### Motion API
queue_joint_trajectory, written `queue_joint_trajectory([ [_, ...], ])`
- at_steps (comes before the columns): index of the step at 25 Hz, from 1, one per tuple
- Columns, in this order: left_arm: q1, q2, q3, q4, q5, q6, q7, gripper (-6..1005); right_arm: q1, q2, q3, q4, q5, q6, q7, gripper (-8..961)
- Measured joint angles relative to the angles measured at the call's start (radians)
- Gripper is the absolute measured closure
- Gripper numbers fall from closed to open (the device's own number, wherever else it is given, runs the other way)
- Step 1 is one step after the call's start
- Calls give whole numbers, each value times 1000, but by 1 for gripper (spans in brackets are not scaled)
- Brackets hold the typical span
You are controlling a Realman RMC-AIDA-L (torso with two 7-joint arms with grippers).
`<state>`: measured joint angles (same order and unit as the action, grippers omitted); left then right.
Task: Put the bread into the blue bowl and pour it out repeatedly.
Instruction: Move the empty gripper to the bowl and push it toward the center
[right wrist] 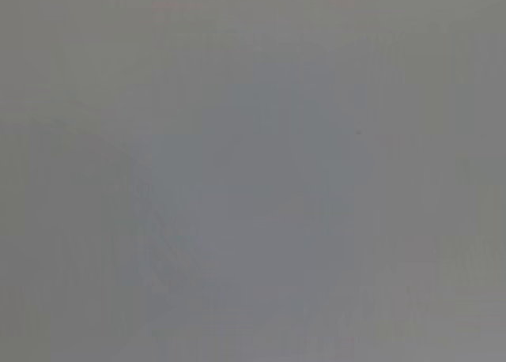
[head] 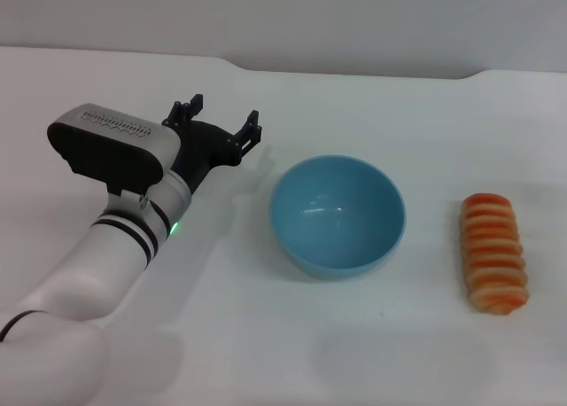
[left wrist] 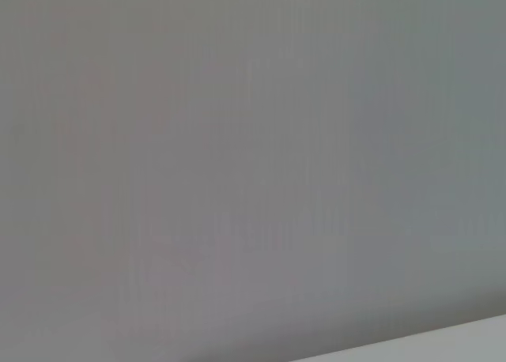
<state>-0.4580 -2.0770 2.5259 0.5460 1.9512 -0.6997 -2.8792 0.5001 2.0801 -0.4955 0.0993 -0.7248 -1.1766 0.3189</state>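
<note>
Bread (head: 494,253): lower right of the head view, flat on the white surface (head: 372,353), striped side up; probably light, stiff, ridged; best pinched across its narrow middle
Blue bowl (head: 337,214): centre, empty, glossy, likely slippery
Left gripper (head: 217,122): upper left, jaws released, holding nothing

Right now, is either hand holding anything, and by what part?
Nothing is held. The left hand is open and empty, left of the bowl. The bread lies on the table, right of the bowl. The right hand is out of view.
</note>
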Motion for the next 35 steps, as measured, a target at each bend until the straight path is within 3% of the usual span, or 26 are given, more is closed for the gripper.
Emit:
queue_joint_trajectory([
  [11, 9, 2, -4, 1, 0, 5, 0, 152, -5, 0, 11, -1, -1, 4, -1, 230],
  [14, 11, 10, -58, 55, 0, 85, 0, 152, -6, 0, 11, -1, 1, 5, -1, 232],
  [19, 1, 45, -253, 178, 51, 335, 4, 151, -14, 0, 11, -4, 6, 4, -1, 234],
  [24, 0, 68, -512, 342, 216, 660, 17, 151, -19, -1, 11, -11, 7, 4, -2, 237],
  [29, 7, 62, -748, 477, 307, 948, 107, 152, -18, -2, 11, -17, 7, 6, -2, 239],
  [32, -9, 38, -944, 550, 311, 1213, 221, 151, -18, -2, 11, -23, 5, 6, -2, 241],
  [35, -27, 25, -1051, 578, 306, 1370, 300, 151, -16, -2, 11, -24, 4, 6, -2, 242],
])
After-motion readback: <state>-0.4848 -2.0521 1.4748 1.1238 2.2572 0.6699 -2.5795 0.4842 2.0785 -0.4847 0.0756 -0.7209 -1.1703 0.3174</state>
